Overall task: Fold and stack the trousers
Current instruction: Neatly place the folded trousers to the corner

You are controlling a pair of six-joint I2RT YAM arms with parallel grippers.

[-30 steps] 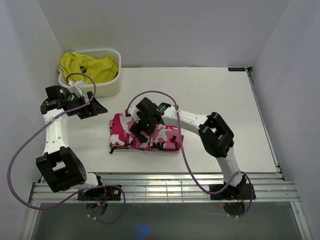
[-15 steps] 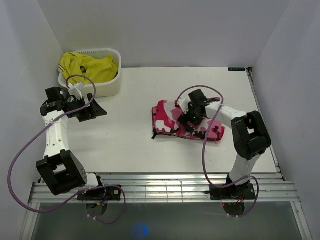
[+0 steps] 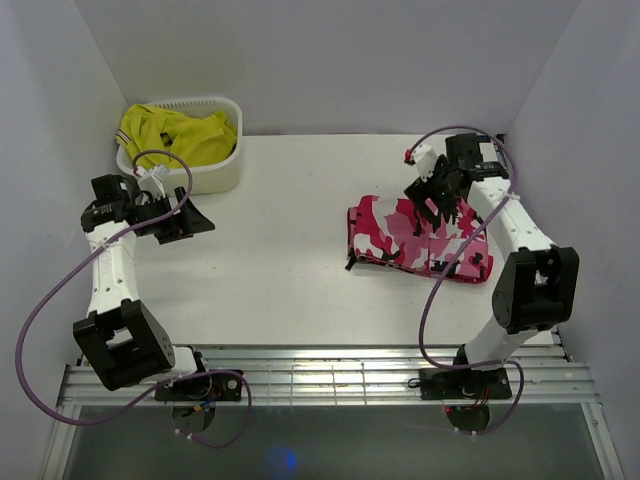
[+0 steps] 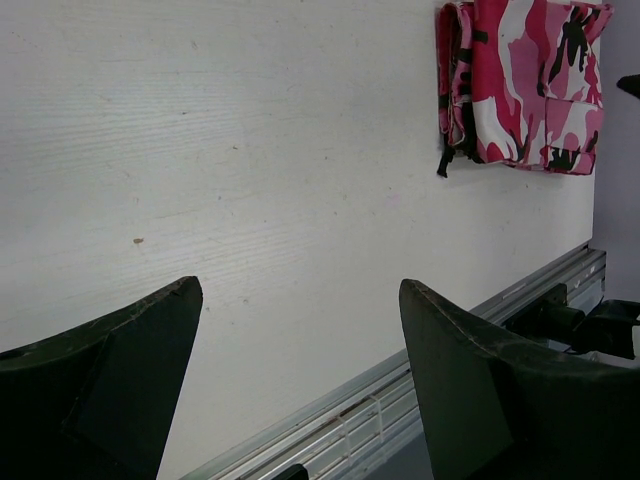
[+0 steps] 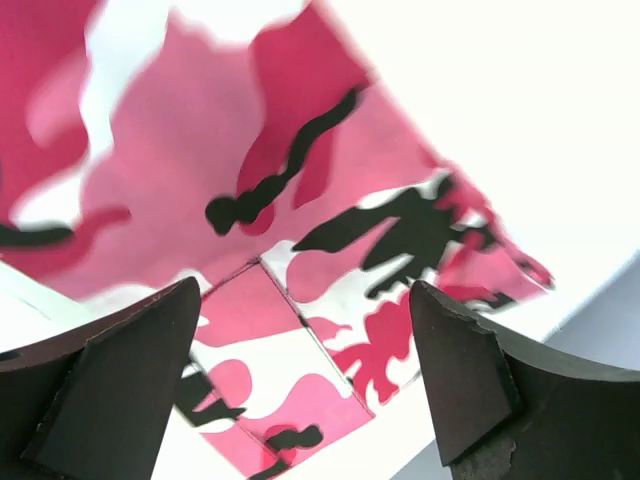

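Now | trousers folded on surface | right claw, left claw spread, empty | lift right claw straight, avoid snagging fabric.

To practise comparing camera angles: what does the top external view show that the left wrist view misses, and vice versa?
Top external only: a white plastic basket holding a plain yellow garment. Left wrist only: the left end effector close up, its jaws wide apart. Both: the folded pink camouflage fabric trousers lying on the white table.
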